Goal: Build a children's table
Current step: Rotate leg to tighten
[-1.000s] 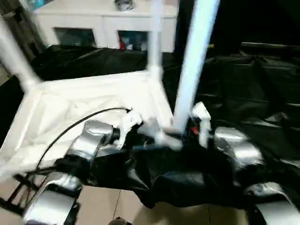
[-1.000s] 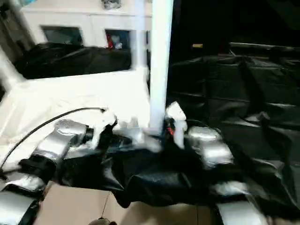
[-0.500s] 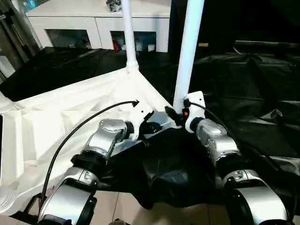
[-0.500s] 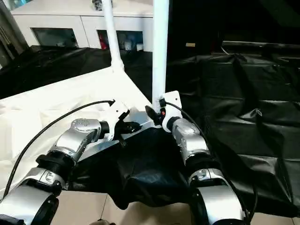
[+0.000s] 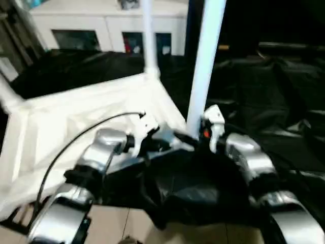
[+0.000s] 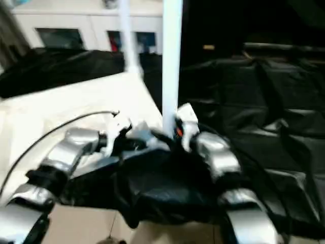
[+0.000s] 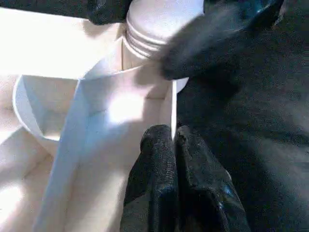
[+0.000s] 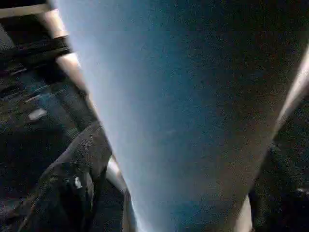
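Nearest, the left gripper (image 7: 173,145) has its black fingers closed, pinching the thin edge wall of the tabletop (image 5: 76,127) beside the corner socket (image 7: 145,63). The right gripper (image 5: 195,133) sits at the base of the near leg (image 5: 205,61); whether its fingers clamp or stand clear of the tube, I cannot tell. To seat this leg well, I judge the top should be held steady and the leg kept upright while it is turned fully home. Beyond, the white top lies underside-up on the black-draped table (image 5: 274,86), another leg (image 5: 148,35) standing at its far corner.
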`<state>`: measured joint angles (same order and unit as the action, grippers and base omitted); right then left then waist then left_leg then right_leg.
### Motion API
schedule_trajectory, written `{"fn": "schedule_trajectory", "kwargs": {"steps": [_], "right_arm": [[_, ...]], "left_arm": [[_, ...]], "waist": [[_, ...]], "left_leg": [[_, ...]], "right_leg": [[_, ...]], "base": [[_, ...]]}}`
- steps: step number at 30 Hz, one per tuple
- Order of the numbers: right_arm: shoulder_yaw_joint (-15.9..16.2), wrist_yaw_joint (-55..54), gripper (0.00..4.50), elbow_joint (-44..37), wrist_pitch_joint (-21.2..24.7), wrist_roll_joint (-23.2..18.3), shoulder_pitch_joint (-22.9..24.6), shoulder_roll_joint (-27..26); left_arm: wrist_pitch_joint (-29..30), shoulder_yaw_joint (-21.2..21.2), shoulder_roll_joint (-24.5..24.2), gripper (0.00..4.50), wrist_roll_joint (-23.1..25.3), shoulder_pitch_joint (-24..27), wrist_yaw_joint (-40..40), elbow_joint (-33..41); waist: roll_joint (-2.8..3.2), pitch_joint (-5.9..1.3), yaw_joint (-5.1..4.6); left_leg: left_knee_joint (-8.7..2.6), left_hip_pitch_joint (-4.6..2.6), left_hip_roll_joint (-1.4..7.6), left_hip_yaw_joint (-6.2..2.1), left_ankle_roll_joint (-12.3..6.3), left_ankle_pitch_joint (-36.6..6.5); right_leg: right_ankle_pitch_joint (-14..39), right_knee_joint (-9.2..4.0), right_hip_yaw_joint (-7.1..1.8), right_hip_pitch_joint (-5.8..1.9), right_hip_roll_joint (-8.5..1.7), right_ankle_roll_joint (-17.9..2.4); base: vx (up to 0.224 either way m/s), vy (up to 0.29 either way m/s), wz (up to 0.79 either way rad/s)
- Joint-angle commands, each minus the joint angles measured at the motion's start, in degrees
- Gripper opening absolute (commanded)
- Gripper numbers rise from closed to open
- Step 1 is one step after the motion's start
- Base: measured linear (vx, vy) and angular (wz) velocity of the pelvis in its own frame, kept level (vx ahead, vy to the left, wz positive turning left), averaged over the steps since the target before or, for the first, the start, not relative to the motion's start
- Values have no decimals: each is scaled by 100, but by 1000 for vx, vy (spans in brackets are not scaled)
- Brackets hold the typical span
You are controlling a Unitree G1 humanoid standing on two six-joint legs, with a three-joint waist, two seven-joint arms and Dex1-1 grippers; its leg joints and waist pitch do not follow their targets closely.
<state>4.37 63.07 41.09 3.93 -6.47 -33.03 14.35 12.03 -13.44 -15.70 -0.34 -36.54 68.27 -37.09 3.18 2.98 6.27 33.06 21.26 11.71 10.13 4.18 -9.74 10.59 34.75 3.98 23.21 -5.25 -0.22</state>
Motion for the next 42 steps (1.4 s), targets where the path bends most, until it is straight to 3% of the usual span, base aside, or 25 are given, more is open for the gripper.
{"fn": "schedule_trajectory", "kwargs": {"steps": [1,6,13,20,24,27,31,35,37,39,42], "right_arm": [[549,724,378,-231,189,-82,118,-194],[649,1174,364,-473,356,-85,262,49],[664,1353,307,-685,581,-217,328,95],[695,1285,270,-814,751,-194,439,13],[463,83,262,-394,526,58,335,-344],[216,-1262,260,150,436,301,121,-673],[-210,-3009,259,863,586,328,-198,-1168],[-390,-3727,259,1276,588,299,-450,-1502],[-376,-3535,259,1298,534,273,-474,-1557],[-403,-3468,315,1327,487,238,-506,-1593],[-392,-3365,337,1375,362,294,-574,-1529]], "left_arm": [[-144,-123,158,0,-194,-106,149,272],[-136,-72,32,0,-234,-142,339,256],[-68,-93,-63,0,-257,-95,554,339],[-15,-94,-21,0,-241,-11,502,417],[-56,57,205,0,-125,-83,-199,238],[-8,145,402,0,18,-200,-820,30],[52,357,837,0,138,-449,-1949,-338],[17,370,1103,0,132,-504,-2254,-310],[-23,357,1148,0,116,-484,-2225,-258],[-55,322,1154,0,110,-439,-2135,-182],[-138,251,1065,0,70,-336,-1815,-76]], "waist": [[-29,-376,5],[-34,-375,44],[-38,-399,56],[-46,-391,73],[-41,-369,54],[-43,-327,-46],[-27,-327,-130],[-22,-376,-123],[-17,-389,-124],[-10,-403,-117],[-23,-383,-118]], "left_leg": [[-367,-57,146,-4,-411,-1465],[-383,-65,152,-18,-273,-1502],[-354,-49,142,-14,-349,-1237],[-363,-50,147,-16,-302,-1293],[-378,-52,147,-14,-228,-1369],[-428,-71,109,-48,8,-1776],[-428,-117,92,-50,118,-1872],[-406,-61,91,-42,-15,-1564],[-394,-44,88,-39,-60,-1434],[-374,-36,84,-26,-159,-1301],[-380,-36,84,-19,-200,-1408]], "right_leg": [[910,-400,-207,-319,-284,-1560],[1129,-408,-222,-304,-292,-1477],[740,-370,-211,-315,-288,-1556],[930,-384,-214,-311,-296,-1488],[1105,-405,-219,-285,-302,-1448],[1986,-491,-208,-291,-314,-1186],[2160,-528,-223,-233,-302,-1086],[1516,-475,-225,-279,-295,-1160],[1182,-437,-215,-290,-278,-1243],[791,-409,-212,-312,-272,-1339],[926,-426,-205,-317,-283,-1381]], "base": [[0,0,0],[0,0,0],[0,0,0],[0,0,0],[0,0,0],[0,0,0],[0,0,0],[0,0,0],[0,0,0],[0,0,0],[0,0,0]]}}
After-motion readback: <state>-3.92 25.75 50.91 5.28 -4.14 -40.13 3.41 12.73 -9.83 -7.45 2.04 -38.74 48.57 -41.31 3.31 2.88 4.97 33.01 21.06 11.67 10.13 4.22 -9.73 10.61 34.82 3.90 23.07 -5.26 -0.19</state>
